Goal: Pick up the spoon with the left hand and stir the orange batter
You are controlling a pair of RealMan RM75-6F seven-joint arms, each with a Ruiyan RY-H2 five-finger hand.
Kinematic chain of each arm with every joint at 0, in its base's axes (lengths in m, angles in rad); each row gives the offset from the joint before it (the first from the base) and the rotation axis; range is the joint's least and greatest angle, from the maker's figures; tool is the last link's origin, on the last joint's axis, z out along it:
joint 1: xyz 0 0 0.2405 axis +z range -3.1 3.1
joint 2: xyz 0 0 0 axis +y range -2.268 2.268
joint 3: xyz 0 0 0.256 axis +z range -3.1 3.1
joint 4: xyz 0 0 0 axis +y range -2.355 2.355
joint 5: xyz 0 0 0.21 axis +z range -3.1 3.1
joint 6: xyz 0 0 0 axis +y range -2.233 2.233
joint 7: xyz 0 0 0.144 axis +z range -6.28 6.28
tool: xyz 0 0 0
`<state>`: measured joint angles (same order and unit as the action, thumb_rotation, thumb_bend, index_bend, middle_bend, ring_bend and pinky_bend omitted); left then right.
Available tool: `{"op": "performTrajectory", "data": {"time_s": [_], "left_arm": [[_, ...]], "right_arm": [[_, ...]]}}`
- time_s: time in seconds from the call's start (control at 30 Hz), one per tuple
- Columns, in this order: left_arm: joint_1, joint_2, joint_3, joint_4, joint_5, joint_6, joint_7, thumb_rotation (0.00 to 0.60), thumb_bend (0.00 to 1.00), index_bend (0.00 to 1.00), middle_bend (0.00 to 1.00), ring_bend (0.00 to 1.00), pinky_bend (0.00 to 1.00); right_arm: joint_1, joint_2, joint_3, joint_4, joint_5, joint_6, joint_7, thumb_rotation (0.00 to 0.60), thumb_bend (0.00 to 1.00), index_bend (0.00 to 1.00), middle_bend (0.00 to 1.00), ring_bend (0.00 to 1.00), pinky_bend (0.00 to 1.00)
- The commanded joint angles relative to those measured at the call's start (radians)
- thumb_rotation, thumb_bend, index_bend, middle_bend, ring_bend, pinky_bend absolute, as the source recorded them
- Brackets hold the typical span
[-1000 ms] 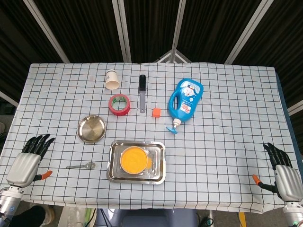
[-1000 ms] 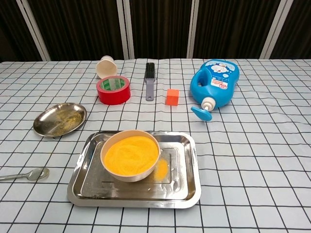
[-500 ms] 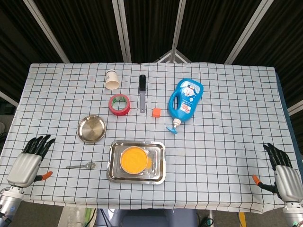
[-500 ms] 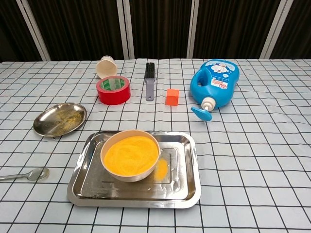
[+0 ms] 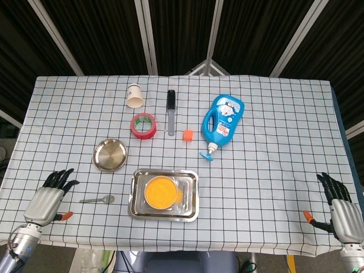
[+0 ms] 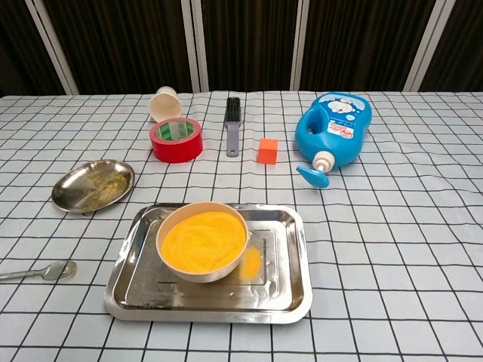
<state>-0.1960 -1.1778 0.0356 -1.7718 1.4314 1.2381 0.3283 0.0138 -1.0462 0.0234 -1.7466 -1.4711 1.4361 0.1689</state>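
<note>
Left hand (image 5: 48, 200): we see it released, fingers apart, just left of the spoon, not touching.
Right hand (image 5: 341, 210): released, fingers spread, at the surface's (image 5: 273, 142) right edge.
Spoon (image 5: 98, 199): lies flat on the surface, left of the tray.
Orange batter (image 6: 204, 240): fills a bowl (image 6: 175, 265) standing in the steel tray (image 6: 294, 279).

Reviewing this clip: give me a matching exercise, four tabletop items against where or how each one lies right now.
Items:
1. spoon
2. bowl of orange batter
3. blue bottle
4. paper cup

Places or states:
A. inside the steel tray
B. on its side, behind the red tape roll
C. flat on the cloth, just right of the left hand
D. lying down, right of the orange cube

Pairs: 1-C, 2-A, 3-D, 4-B
</note>
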Motion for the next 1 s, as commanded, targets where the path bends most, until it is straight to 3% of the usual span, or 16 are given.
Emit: {"op": "performTrajectory", "data": {"time_s": [0.03, 0.2, 0.5, 1.0], "left_arm": [[-0.020, -0.043, -0.024, 0.005, -0.083, -0.033, 0.088, 0.600, 0.34, 0.38, 0.00, 0.00, 0.01], [-0.050, -0.101, -0.053, 0.031, -0.198, -0.074, 0.177, 0.600, 0.43, 0.43, 0.00, 0.00, 0.01], [-0.095, -0.221, -0.061, 0.114, -0.295, -0.095, 0.297, 0.600, 0.44, 0.45, 0.00, 0.00, 0.01], [-0.112, -0.288, -0.041, 0.144, -0.307, -0.074, 0.324, 0.600, 0.44, 0.52, 0.00, 0.00, 0.01]], "right_arm": [[0.000, 0.000, -0.001, -0.001, 0.000, 0.000, 0.000, 0.600, 0.31, 0.00, 0.00, 0.00, 0.00], [0.000, 0.001, 0.001, -0.001, 0.003, -0.001, 0.004, 0.600, 0.31, 0.00, 0.00, 0.00, 0.00], [0.001, 0.001, 0.001, -0.001, 0.001, -0.002, 0.007, 0.600, 0.31, 0.00, 0.00, 0.00, 0.00], [0.004, 0.002, 0.002, -0.001, 0.007, -0.009, 0.013, 0.600, 0.31, 0.00, 0.00, 0.00, 0.00]]}}
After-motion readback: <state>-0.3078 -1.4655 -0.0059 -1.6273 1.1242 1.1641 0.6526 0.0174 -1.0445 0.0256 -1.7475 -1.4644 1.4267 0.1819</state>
